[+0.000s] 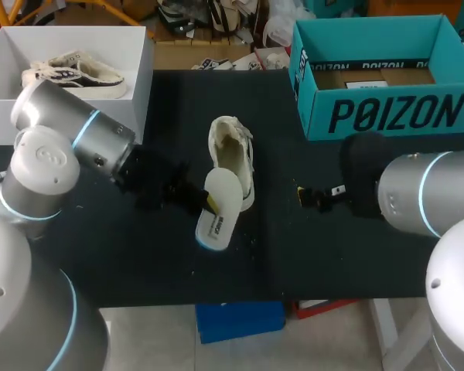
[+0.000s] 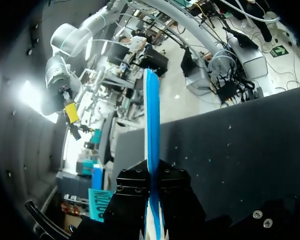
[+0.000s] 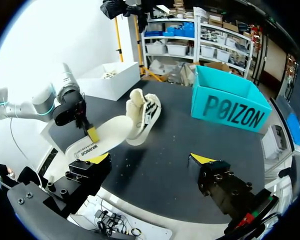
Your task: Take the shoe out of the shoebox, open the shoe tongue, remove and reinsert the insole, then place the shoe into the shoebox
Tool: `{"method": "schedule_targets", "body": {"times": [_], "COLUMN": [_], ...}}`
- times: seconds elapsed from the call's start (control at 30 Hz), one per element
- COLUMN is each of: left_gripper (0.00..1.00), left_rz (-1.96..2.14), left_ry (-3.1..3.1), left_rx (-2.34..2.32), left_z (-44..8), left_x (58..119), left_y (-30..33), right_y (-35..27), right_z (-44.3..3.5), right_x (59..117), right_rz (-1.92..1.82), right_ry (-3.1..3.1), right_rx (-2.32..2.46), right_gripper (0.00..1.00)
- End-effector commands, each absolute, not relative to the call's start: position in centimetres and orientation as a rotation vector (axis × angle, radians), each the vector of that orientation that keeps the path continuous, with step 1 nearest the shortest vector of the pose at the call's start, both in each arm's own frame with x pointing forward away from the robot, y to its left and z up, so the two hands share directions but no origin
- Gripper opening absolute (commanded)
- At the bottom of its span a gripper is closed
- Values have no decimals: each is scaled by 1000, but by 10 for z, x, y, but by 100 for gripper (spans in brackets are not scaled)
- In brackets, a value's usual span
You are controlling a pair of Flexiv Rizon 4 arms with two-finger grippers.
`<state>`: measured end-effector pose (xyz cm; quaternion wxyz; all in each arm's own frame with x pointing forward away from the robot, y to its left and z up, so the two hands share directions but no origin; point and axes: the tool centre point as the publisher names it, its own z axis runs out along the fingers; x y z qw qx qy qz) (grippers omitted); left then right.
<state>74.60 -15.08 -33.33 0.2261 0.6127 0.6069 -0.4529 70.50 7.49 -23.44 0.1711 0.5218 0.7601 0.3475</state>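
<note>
A cream shoe (image 1: pixel 230 154) (image 3: pixel 143 112) lies on the black table (image 1: pixel 139 255), its opening toward the front. Its white insole (image 1: pixel 219 209) (image 3: pixel 107 136), with a blue underside, is out of the shoe and held just in front of it. My left gripper (image 1: pixel 207 202) (image 3: pixel 91 132) is shut on the insole's side edge. In the left wrist view the insole (image 2: pixel 151 125) shows edge-on as a blue strip pinched in the left gripper (image 2: pixel 151 172). My right gripper (image 1: pixel 304 195) (image 3: pixel 150 159) stands open and empty to the right of the shoe.
The teal shoebox (image 1: pixel 379 116) (image 3: pixel 229 112) stands open at the back right. A white box (image 1: pixel 139 77) (image 3: pixel 107 80) at the back left holds another cream shoe (image 1: pixel 73 73). Bare black table lies between the shoe and my right gripper and along the front.
</note>
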Motion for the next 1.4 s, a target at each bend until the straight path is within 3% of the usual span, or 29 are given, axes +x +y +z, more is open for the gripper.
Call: {"method": "schedule_targets", "body": {"times": [0.03, 1.4], "left_gripper": [0, 0], "left_rz": [-1214, -1114], "left_ry": [1719, 1897], "left_rx": [1806, 1860], "left_z": [-326, -368], "left_x": [763, 837], "left_y": [-156, -179], "right_y": [78, 78], "right_z": [-235, -235], "right_x": [704, 704], "right_rz": [978, 978], "right_ry": [2147, 2147], "right_rx": [1484, 1484], "right_gripper": [100, 100]}}
